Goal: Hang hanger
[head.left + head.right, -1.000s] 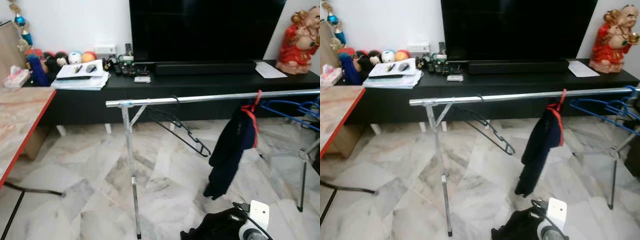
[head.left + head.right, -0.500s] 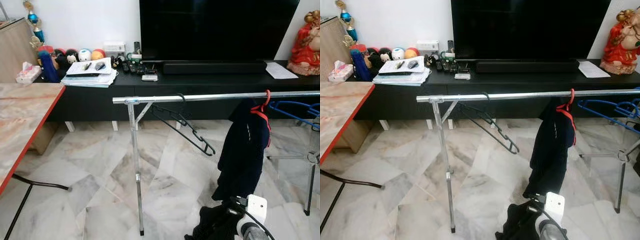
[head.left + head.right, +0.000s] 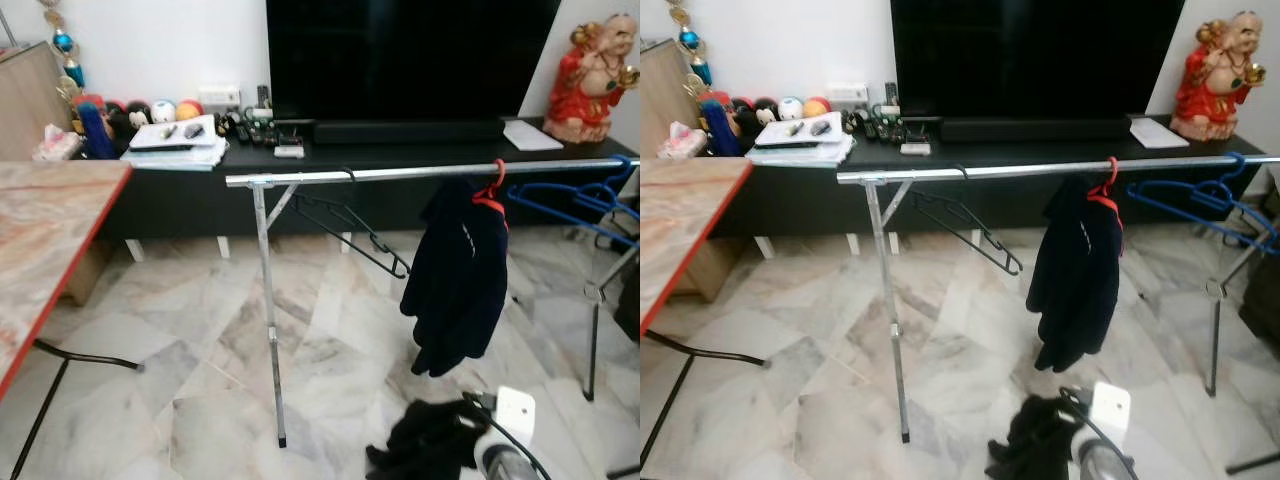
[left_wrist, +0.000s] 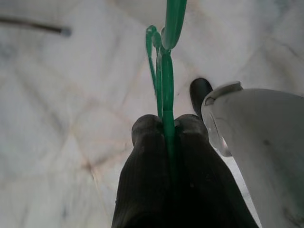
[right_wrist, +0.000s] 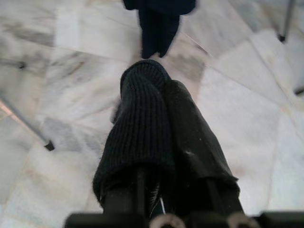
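My left gripper (image 4: 164, 126) is shut on a thin green hanger (image 4: 167, 71), which runs out past the fingertips over the marble floor. A silver clothes rail (image 3: 400, 173) crosses the room in front of me. On it hang an empty black hanger (image 3: 350, 228), a dark navy garment (image 3: 458, 280) on a red hanger (image 3: 490, 190), and blue hangers (image 3: 580, 200) at the right end. My right gripper (image 3: 420, 450) is low in front of the rail, shut with nothing in it, and points at the floor (image 5: 159, 80).
A marble-topped table with a red edge (image 3: 40, 240) stands at the left. Behind the rail are a black TV stand (image 3: 200, 185) with books and remotes, a large TV (image 3: 400, 55) and a red statue (image 3: 590, 75). The rack's leg (image 3: 270, 330) stands on the floor.
The whole picture has shifted, so the camera moved; the rack now looks a little farther off. The hangers and garment keep their places on the rail. My right gripper stays low.
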`<state>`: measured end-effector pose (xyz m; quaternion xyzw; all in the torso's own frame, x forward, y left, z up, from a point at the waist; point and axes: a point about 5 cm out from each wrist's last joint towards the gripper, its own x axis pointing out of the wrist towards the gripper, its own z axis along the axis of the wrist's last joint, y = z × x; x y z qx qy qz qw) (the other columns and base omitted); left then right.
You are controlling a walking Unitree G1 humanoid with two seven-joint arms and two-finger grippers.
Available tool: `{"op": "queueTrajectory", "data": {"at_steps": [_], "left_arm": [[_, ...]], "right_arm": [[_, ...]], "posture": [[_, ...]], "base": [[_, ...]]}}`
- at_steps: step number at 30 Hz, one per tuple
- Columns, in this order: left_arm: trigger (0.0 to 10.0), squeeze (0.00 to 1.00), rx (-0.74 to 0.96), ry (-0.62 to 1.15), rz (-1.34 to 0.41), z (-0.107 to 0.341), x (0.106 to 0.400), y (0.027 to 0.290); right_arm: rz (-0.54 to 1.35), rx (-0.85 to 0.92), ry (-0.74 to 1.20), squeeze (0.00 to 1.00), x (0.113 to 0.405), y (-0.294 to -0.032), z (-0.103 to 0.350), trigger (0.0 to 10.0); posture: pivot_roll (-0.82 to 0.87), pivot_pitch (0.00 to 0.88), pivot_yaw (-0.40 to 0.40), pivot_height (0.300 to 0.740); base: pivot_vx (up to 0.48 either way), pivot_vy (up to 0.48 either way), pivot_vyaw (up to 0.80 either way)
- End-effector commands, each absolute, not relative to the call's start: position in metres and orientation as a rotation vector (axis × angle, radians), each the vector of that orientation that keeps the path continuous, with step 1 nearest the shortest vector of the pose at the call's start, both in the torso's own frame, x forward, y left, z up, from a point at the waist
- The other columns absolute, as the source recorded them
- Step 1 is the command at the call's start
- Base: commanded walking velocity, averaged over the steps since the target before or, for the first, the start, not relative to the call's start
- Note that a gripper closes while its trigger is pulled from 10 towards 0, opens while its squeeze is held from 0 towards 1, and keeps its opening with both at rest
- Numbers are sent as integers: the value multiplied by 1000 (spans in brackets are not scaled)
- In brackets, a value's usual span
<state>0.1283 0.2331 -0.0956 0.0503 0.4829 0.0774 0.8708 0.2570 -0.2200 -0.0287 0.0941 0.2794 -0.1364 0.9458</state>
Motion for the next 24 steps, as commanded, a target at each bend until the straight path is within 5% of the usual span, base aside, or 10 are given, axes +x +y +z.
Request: {"op": "queueTrajectory", "data": {"at_steps": [1,10,24], "left_arm": [[10000,0,107,1054,153,-101,113,233],[10000,0,119,1049,175,-95,114,254],[10000,0,112,1044,154,-97,123,237]], "right_arm": [[-281,190,496,0,270,-224,-16,10000],[-273,190,473,0,276,-223,-11,10000],[-269,188,456,0,279,-222,-8,10000]], "posture": [[20,0,8,740],[24,0,7,740],[22,0,10,740]], "base": [[-311,0,0],[-320,0,0],[-332,0,0]]}}
